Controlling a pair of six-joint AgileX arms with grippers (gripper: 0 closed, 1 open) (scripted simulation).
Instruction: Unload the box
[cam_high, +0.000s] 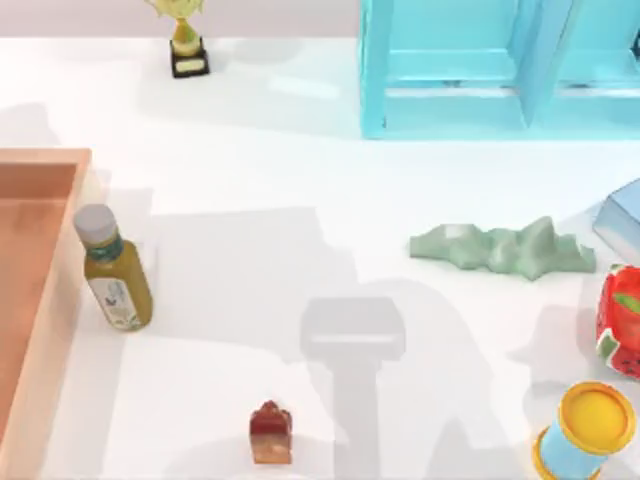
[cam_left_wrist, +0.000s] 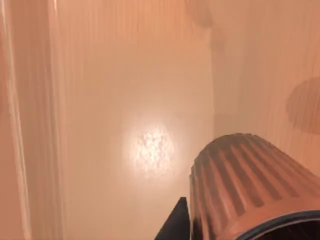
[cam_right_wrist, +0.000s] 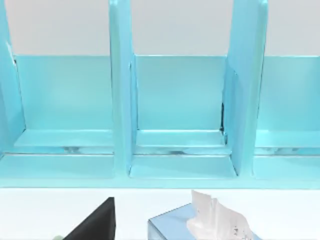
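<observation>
The box (cam_high: 62, 290), a salmon-orange bin with thick peach walls, lies at the table's left edge and runs out of the top view. An olive-yellow bottle (cam_high: 115, 270) with a grey cap stands on the table just outside the box's right wall. The left wrist view looks down close onto the box's floor (cam_left_wrist: 125, 100). There a ribbed orange cylinder (cam_left_wrist: 240, 185) with a dark rim sits right beside a dark part of my left gripper (cam_left_wrist: 175, 225). A dark part of my right gripper (cam_right_wrist: 95, 222) shows in the right wrist view, facing the shelf.
A cyan shelf unit (cam_high: 450, 70) (cam_right_wrist: 120, 100) stands at the back right, a small trophy (cam_high: 187, 40) at the back. A green crumpled object (cam_high: 500, 250), a pale-blue tissue box (cam_high: 622, 215) (cam_right_wrist: 200, 225), a red item (cam_high: 622, 320) and a yellow-lidded can (cam_high: 585, 430) crowd the right. A small brown block (cam_high: 271, 433) sits near the front.
</observation>
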